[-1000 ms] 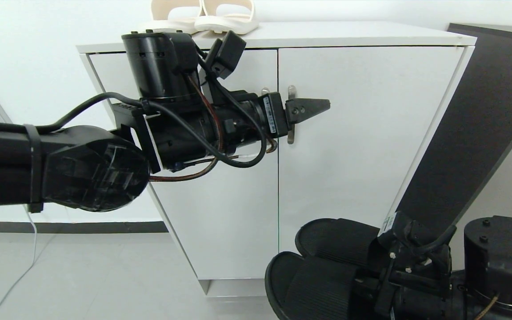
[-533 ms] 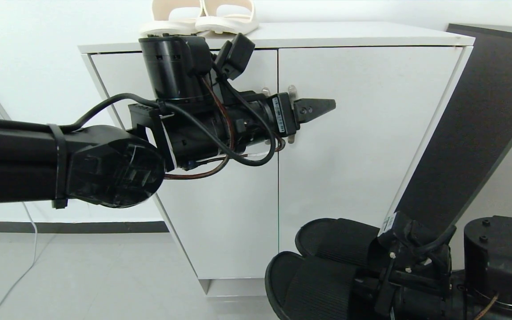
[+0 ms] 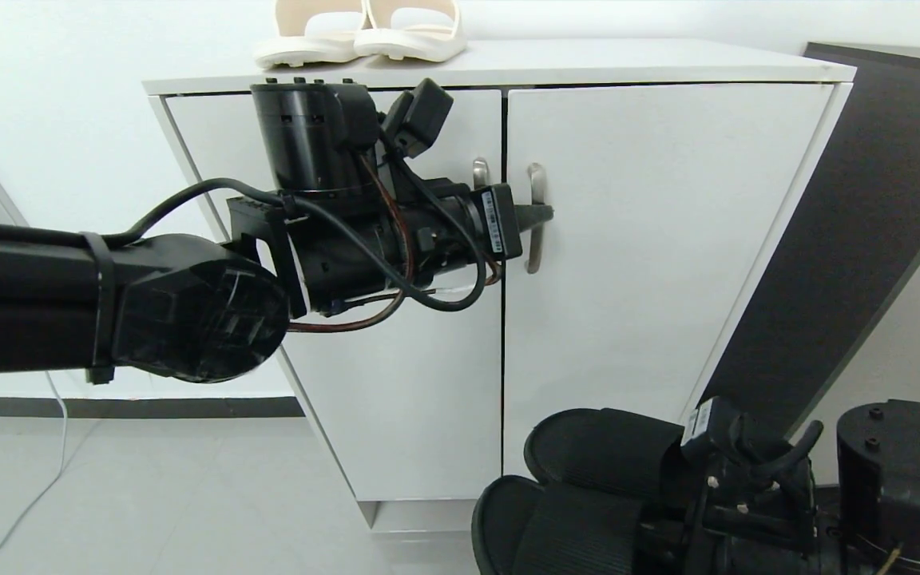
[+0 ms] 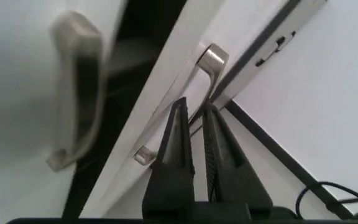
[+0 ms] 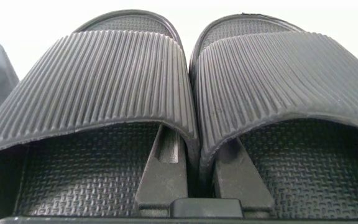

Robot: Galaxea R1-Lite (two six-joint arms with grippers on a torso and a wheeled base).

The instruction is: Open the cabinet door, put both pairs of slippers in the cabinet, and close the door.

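The left gripper (image 3: 546,214) sits at the handle (image 3: 537,247) of the cabinet's right door (image 3: 652,239), its fingers (image 4: 180,143) drawn together with only a sliver between them. They look to be pinching the bar rather than hooked behind it, though the wrist view does not settle that. Either way the hold suits a pull at the door's free edge, far from the hinges, where the least effort swings it. A dark slit between the two doors suggests the right door stands just ajar, so the opening step seems under way but not finished.

The right gripper (image 5: 197,146) hangs low in front of the cabinet (image 3: 396,383). It has one finger under each strap of the black slippers (image 3: 588,479) and clamps their adjoining side walls, so the pair travels as one. Carried ready like this, the pair can go in once the door is wide. The cream slippers (image 3: 360,36) rest side by side on the cabinet top, toward its left end, clear of the door's swing.
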